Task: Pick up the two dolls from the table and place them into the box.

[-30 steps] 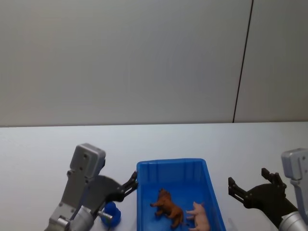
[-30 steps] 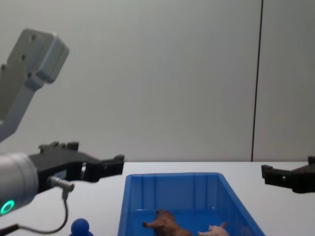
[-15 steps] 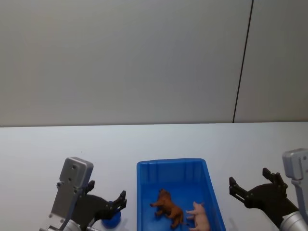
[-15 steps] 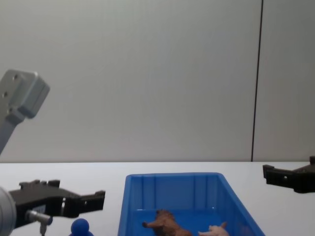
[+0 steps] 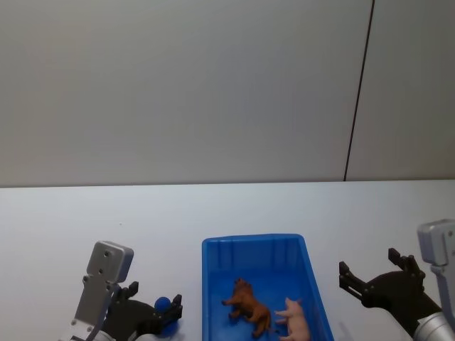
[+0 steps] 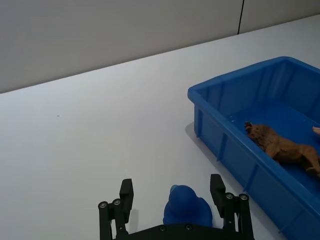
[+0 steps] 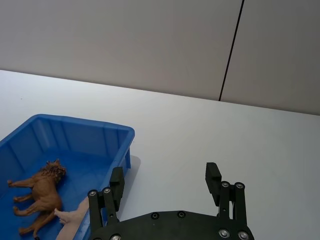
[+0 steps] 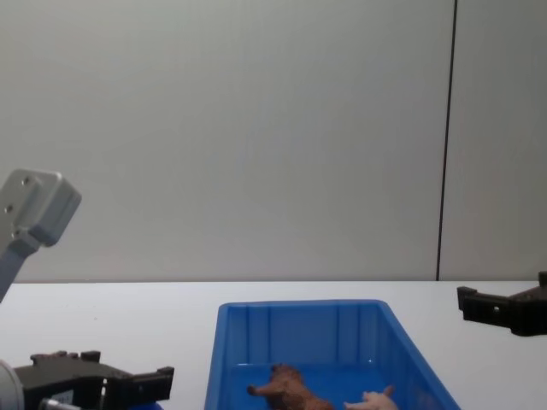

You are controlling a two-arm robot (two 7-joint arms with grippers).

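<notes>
Dolls in box, white table

Pink doll cut by edge; blue object part-hidden by left tool.

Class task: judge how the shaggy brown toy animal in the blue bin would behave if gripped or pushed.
The shaggy brown toy animal probably stays stiff: its thin legs hold their shape. It looks light, dwarfed by the bright blue plastic bin. Lying on its side, it would likely slide, not roll.
</notes>
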